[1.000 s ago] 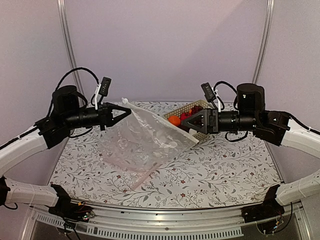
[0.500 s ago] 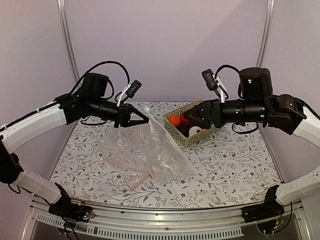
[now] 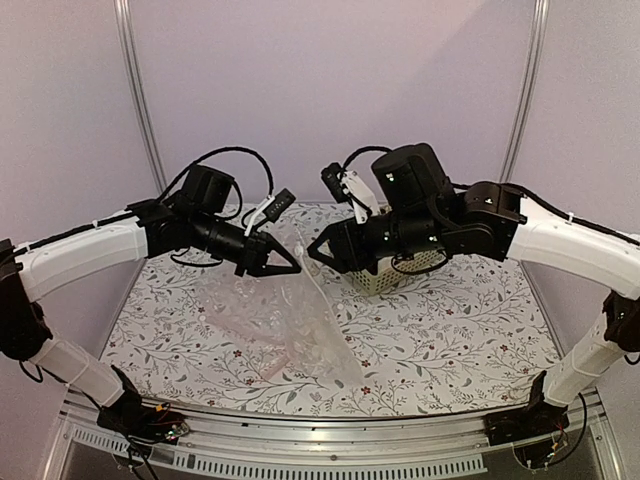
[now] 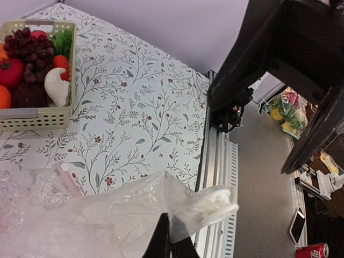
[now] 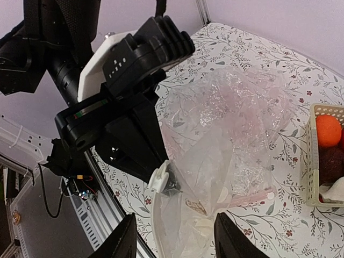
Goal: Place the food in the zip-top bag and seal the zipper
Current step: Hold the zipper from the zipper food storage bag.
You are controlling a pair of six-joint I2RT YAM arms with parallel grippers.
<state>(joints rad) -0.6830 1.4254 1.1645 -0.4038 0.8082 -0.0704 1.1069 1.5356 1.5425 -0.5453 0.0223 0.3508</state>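
Note:
The dotted zip-top bag hangs from my left gripper, which is shut on its top corner. The rest of the bag lies crumpled on the table. The pale zipper strip runs down from the held corner. My right gripper is open close to that corner, and in the right wrist view its fingers straddle the hanging edge without touching it. The purple grapes and the round red fruit lie in the basket.
The basket stands at the back right, mostly hidden behind my right arm in the top view. It also holds orange fruits, a white piece and green leaves. The table's metal front rail runs well in front of the held corner.
My right arm has swung left, across the basket, up to the bag's held corner. My left gripper has moved a little right and down with the bag, which now sags lower.

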